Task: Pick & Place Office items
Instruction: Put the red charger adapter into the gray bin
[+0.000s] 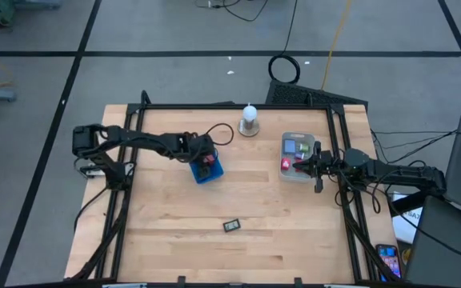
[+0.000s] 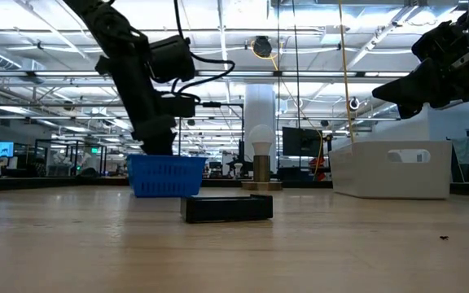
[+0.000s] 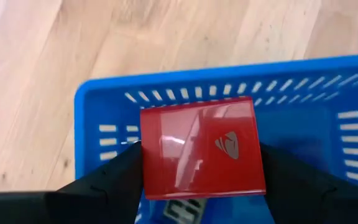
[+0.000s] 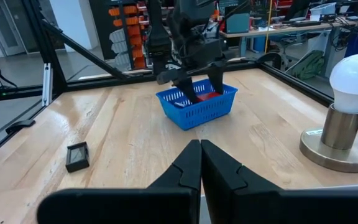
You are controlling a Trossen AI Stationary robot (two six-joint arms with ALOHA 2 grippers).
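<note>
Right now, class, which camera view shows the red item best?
The left wrist view: the red item fills it, held in the left pincer over the blue basket. High and right wrist views show a speck; the low view hides it.

I log a glossy red plastic block [image 3: 201,149] in a slotted blue plastic basket [image 3: 98,102]. Table [image 1: 294,224]: pale, smooth-finished wood. Bulb base [image 4: 340,140]: brushed metal.

The left gripper [image 1: 206,159] hangs over a blue basket [image 1: 211,173] left of centre, with a red item [image 1: 208,158] at its fingers. At the right, the right gripper [image 1: 305,163] reaches over a clear bin [image 1: 294,174] of coloured pieces. A dark block [image 1: 231,226] lies near the front.
</note>
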